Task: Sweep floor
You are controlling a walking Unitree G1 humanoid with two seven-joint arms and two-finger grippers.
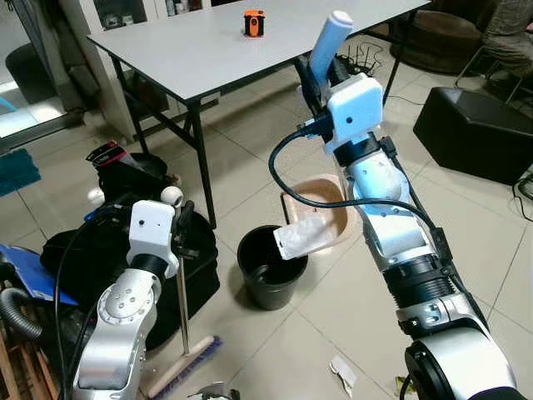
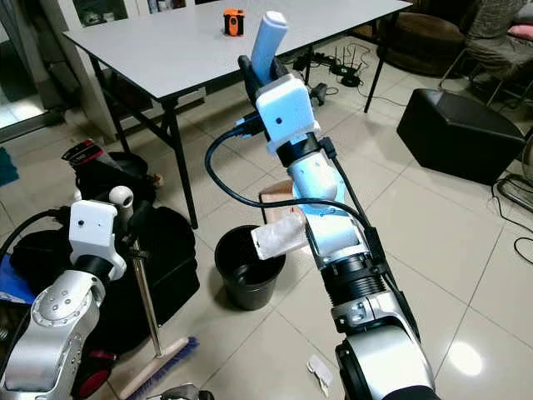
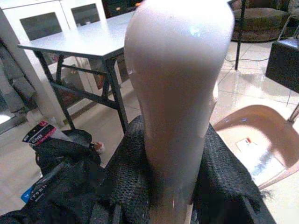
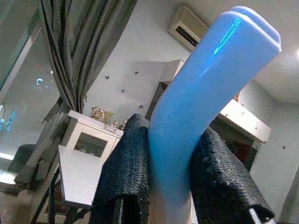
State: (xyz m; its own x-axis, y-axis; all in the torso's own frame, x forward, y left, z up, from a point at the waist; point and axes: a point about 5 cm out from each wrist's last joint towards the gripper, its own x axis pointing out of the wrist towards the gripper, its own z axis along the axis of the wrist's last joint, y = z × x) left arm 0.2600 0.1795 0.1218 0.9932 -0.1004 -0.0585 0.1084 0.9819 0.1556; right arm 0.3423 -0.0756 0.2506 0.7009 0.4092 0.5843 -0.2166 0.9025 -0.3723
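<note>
Left eye view: the right gripper (image 1: 321,73) grasps the blue dustpan handle (image 1: 328,42) above the black bin (image 1: 268,267); the tan dustpan (image 1: 321,215) tilts over the bin's far rim, with white paper (image 1: 301,238) at its lip.

Right eye view: beside the bin, the left gripper (image 2: 132,223) clamps the broom (image 2: 150,321).

Left wrist view: black fingers (image 3: 128,177) pinch the broom's white knob (image 3: 178,84).

Right wrist view: fingers (image 4: 127,172) squeeze the blue handle.

Glossy pale tiled floor (image 1: 275,158). Smooth matt grey table (image 1: 208,42). Glossy black plastic bin (image 1: 271,271) below right gripper (image 4: 170,177); coarse woven black pads (image 4: 126,163) clamping smooth blue plastic handle (image 4: 205,93). Glossy white knob (image 3: 180,84) between left gripper (image 3: 180,186) pads.
</note>
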